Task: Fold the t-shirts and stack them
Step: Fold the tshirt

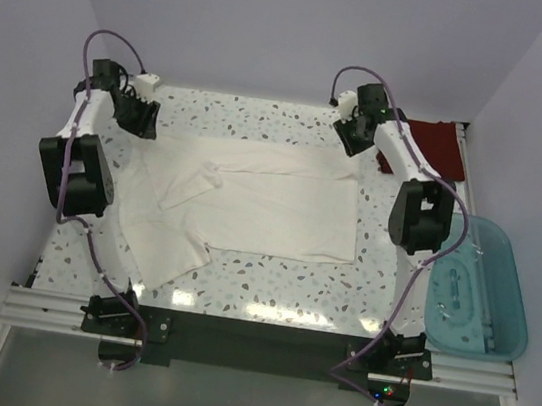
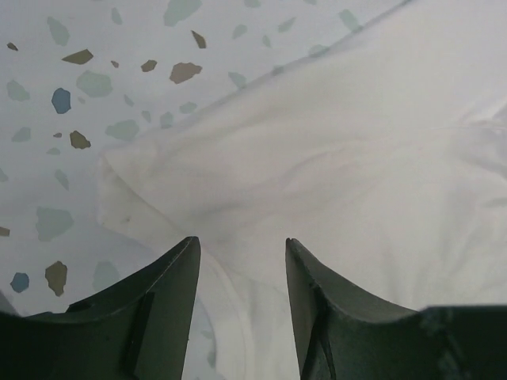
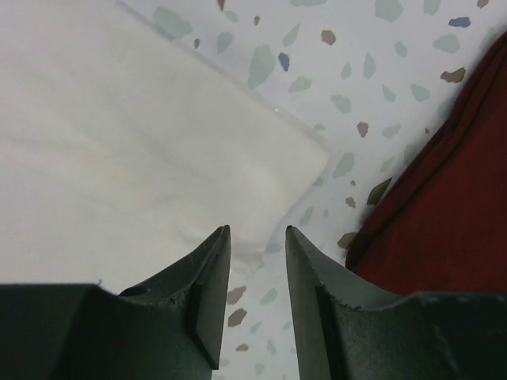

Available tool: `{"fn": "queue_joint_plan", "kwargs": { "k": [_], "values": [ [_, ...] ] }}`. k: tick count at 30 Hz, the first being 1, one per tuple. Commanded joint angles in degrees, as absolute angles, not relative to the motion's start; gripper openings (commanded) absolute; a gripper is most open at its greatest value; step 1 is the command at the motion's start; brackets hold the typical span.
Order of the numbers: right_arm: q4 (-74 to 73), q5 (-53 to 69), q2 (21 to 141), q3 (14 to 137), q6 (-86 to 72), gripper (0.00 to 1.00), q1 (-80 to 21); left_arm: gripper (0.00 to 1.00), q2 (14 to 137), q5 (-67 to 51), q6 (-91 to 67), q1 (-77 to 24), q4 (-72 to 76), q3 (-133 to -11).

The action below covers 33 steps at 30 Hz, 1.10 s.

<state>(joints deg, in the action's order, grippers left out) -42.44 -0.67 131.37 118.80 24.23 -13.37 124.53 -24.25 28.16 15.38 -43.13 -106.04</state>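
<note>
1. White t-shirt. It lies spread on the speckled table, between the two arms. The body is laid flat as a wide rectangle. The left part is bunched and wrinkled, with one flap reaching toward the near left edge of the table.

2. Left gripper. It is positioned at the far left corner of the white t-shirt. In the left wrist view the two fingers stand apart with a clear gap between them. The white cloth passes beneath that gap, and a rounded fold of it ends just left of the left finger. No cloth is pinched between the fingers; the gripper holds nothing.

3. Right gripper. It is positioned at the far right corner of the white t-shirt. The fingers stand parted, with a narrower gap than on the left gripper. The corner of the shirt lies under the left finger and ends just ahead of the gap; bare table shows between the fingertips. Nothing is gripped.

4. Dark red t-shirt. It lies folded at the far right corner of the table, just right of the right gripper and apart from the white shirt, with a strip of bare table between them.

5. Teal bin. It sits off the right side of the table, near the right arm's base.
</note>
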Motion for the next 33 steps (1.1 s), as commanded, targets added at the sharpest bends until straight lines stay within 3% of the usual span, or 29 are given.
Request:
{"fn": "queue_joint_plan", "kwargs": {
  "k": [1, 6, 13, 21, 26, 31, 33],
  "values": [
    [-49.54, 4.65, 123.94, 115.16, 25.31, 0.37, -13.54, 0.52, 115.24, -29.26, 33.39, 14.33, -44.56, -96.81],
    [-52.39, 7.21, 120.76, 106.45, 25.93, 0.36, -14.24, 0.52, 111.27, -29.36, 34.72, 14.24, -44.57, -86.85],
    [-46.51, 0.36, 123.83, 101.34, 25.75, 0.35, -14.15, 0.51, 112.93, -27.51, 31.82, 13.89, -41.05, -80.6],
    [-44.47, -7.28, 134.46, 109.85, 25.49, 0.34, -13.89, 0.51, 121.1, -24.43, 25.5, 13.89, -37.88, -85.68],
    [-45.0, -8.44, 138.69, 117.41, 26.19, 0.33, -13.89, 0.5, 127.43, -26.01, 23.47, 13.8, -40.16, -95.09],
    [-48.07, -1.95, 132.12, 116.21, 28.83, 0.39, -13.89, 0.6, 120.27, -33.57, 30.13, 13.97, -45.43, -97.3],
    [-52.26, 2.35, 126.5, 113.84, 31.63, 0.5, -13.89, 0.64, 117.17, -35.76, 36.01, 14.06, -50.95, -96.86]
  ]
}}
